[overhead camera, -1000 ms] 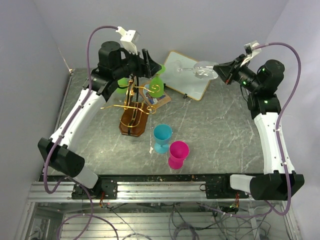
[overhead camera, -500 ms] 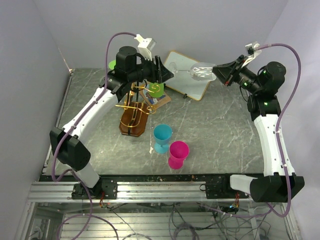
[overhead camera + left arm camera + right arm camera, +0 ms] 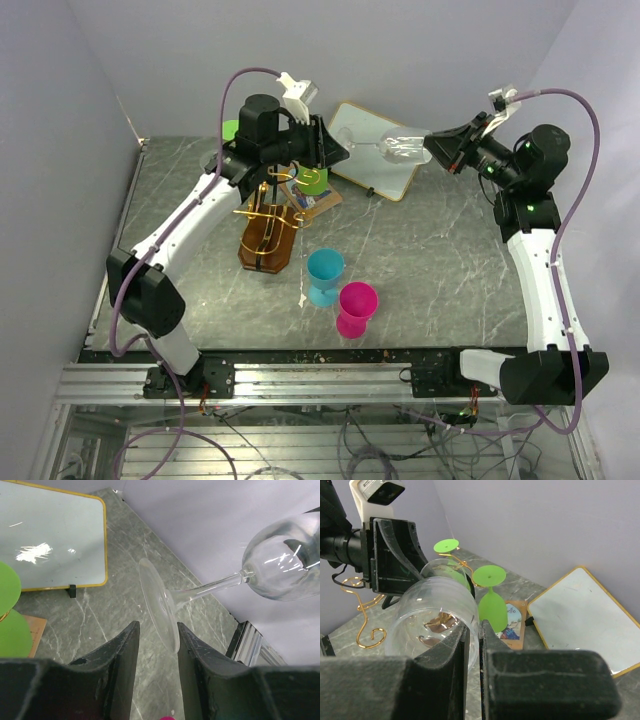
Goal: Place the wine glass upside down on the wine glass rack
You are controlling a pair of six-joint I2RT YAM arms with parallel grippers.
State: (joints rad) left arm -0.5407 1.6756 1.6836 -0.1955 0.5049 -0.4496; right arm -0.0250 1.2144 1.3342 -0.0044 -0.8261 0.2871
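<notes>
The wine glass rack (image 3: 268,228) stands left of centre on the grey veined tabletop (image 3: 440,270). It is thin gold wire curled into scrolls over a dark brown wooden base, and two green goblets (image 3: 491,602) sit foot-up among its arms. Just behind it, the left gripper (image 3: 157,626) reaches toward the flat disc foot of the wine glass (image 3: 400,147). Its black jaws stand apart on either side of that disc, and a gap shows on one side, so nothing is clamped. Nearer the arm bases, a blue cup (image 3: 325,275) and a pink cup (image 3: 357,308) stand mouths up, just beside each other. They are smooth, opaque plastic. Behind them a white board (image 3: 372,165) with a yellow rim lies tilted. The wine glass is off the rack, lying sideways in the air over the board — clear, round-bowled, thin-stemmed, with its foot pointing left. The right gripper (image 3: 440,150) is pinched tight on the bowl's rim, one finger inside and one outside.
</notes>
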